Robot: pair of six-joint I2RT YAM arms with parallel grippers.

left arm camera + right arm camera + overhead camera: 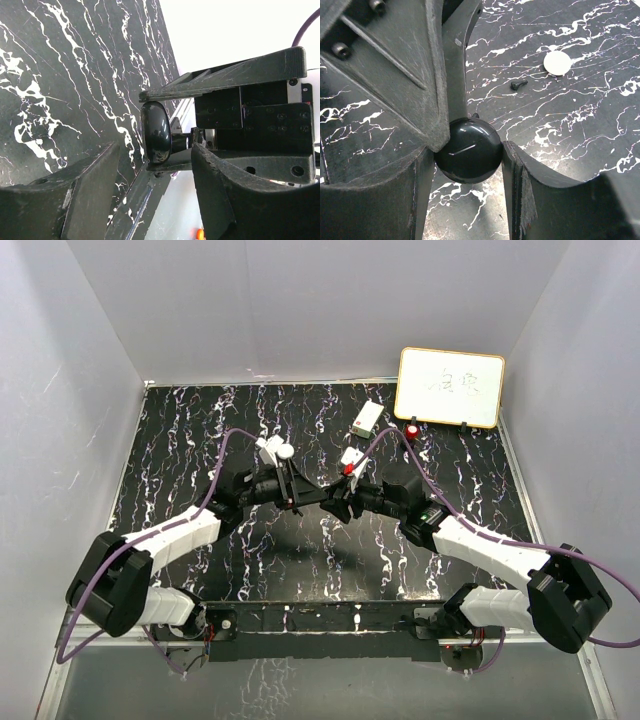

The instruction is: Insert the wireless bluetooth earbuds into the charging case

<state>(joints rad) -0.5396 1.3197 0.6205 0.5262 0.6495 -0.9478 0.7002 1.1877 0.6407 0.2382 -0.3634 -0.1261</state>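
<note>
We log the right gripper (467, 155) clamped across the rim of the glossy black round puck-shaped charging case (470, 142), apparently held clear of the black white-veined marble-pattern table (580, 125). The left gripper (155, 150) straddles the same case with its fingers (92, 182) parted, and its wrist view shows a gap on each side. From the right wrist, one left finger overlaps the case at 11 o'clock; we cannot tell if it touches.

One tiny black stubby earbud (519, 84) lies on the table at 1 o'clock from the case, with a flat white round puck (557, 63) just beyond it. We cannot pick out the other earbuds.

Judgement: the earbud is light, hard and smooth, so prone to skid or roll; pinch it across its thicker body with the fingertips only. The case shell looks slippery, so grip its rim and leave the lid free
</note>
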